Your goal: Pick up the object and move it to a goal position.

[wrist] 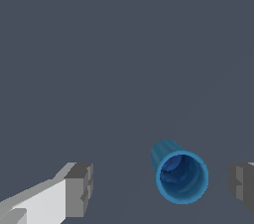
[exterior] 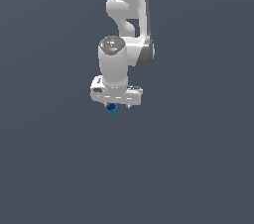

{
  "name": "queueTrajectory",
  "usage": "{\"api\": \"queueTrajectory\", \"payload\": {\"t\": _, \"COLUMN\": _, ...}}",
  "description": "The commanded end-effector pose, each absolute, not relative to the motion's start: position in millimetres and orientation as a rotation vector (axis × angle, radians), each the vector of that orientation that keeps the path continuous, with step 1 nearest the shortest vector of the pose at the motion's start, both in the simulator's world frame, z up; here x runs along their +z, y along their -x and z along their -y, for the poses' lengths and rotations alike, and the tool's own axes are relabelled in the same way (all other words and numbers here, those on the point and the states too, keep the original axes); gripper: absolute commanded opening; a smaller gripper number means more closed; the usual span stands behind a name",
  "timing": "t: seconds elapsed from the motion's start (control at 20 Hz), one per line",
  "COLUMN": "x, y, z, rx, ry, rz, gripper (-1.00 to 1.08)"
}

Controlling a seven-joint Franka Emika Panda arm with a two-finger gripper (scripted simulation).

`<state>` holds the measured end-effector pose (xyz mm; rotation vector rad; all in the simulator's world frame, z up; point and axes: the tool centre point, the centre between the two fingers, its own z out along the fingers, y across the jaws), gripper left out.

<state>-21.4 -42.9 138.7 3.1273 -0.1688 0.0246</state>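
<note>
In the wrist view, the gripper (wrist: 158,186) is seen with its jaws spread apart, one grey pad (wrist: 79,188) on one side and the other pad (wrist: 242,184) on the other. A small blue cup (wrist: 181,174), hollow and open-ended, lies between them, nearer the second pad, with a gap left on both sides, so nothing is held. In the exterior view, the cup (exterior: 111,109) is found just under the white gripper (exterior: 117,104), on a flat dark grey floor (exterior: 49,168). Farther back, the white arm (exterior: 126,15) is seen rising out of frame.
</note>
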Motion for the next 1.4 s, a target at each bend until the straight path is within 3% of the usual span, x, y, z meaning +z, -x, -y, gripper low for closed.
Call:
{"api": "queueTrajectory", "payload": {"t": 0.0, "x": 123, "y": 35, "z": 55, "rx": 0.016, "ry": -3.126, "rz": 0.249, "gripper": 1.00}}
{"api": "queueTrajectory", "payload": {"t": 0.45, "x": 92, "y": 65, "z": 79, "rx": 0.001, "ry": -3.113, "rz": 0.422, "gripper": 1.00}}
{"api": "queueTrajectory", "payload": {"t": 0.85, "x": 86, "y": 67, "z": 80, "rx": -0.001, "ry": -3.112, "rz": 0.427, "gripper": 1.00}}
{"api": "queueTrajectory", "payload": {"t": 1.35, "x": 45, "y": 69, "z": 80, "rx": 0.000, "ry": -3.111, "rz": 0.433, "gripper": 1.00}}
